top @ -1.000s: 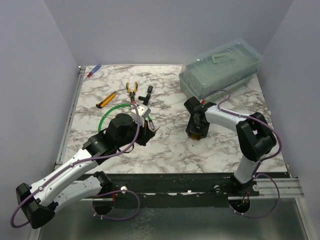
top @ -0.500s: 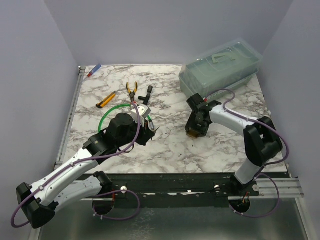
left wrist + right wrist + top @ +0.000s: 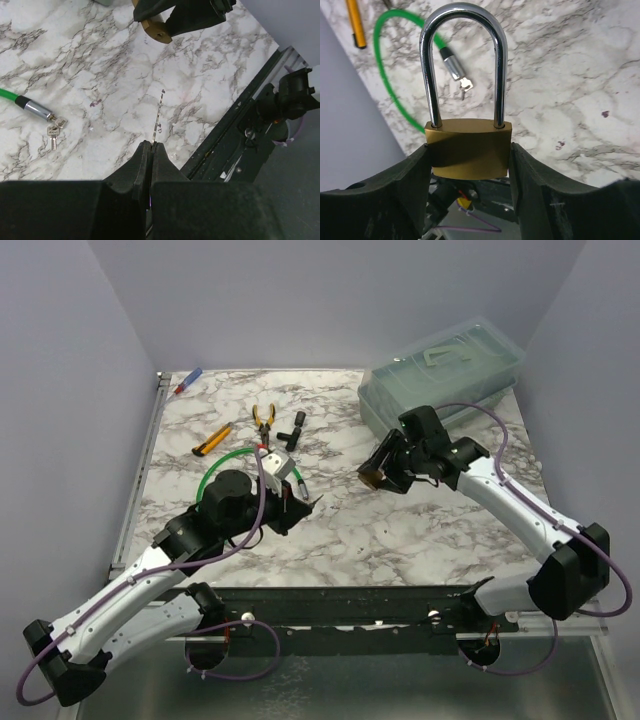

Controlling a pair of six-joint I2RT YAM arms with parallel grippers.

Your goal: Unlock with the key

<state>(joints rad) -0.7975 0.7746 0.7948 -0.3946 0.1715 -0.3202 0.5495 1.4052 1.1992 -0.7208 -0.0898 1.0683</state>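
My right gripper (image 3: pixel 385 472) is shut on the body of a brass padlock (image 3: pixel 469 150) with a closed chrome shackle and holds it above the table; the padlock also shows in the left wrist view (image 3: pixel 156 30). My left gripper (image 3: pixel 151 145) is shut on a thin notched silver key blade (image 3: pixel 158 117), seen edge-on and pointing toward the padlock. In the top view this gripper (image 3: pixel 300 502) is left of the padlock (image 3: pixel 372 477). Small silver keys (image 3: pixel 54 131) on the end of the green cord (image 3: pixel 10 95) lie on the marble.
A clear plastic box (image 3: pixel 440 375) stands at the back right. Orange-handled pliers (image 3: pixel 264 420), a black T-shaped piece (image 3: pixel 293 428), a yellow knife (image 3: pixel 212 440) and a marker (image 3: pixel 188 381) lie at the back left. The green cord loop (image 3: pixel 213 472) lies beside my left arm.
My right arm has lifted the padlock off the table and turned it toward the left gripper. My left arm has shifted slightly, still shut on the key blade.
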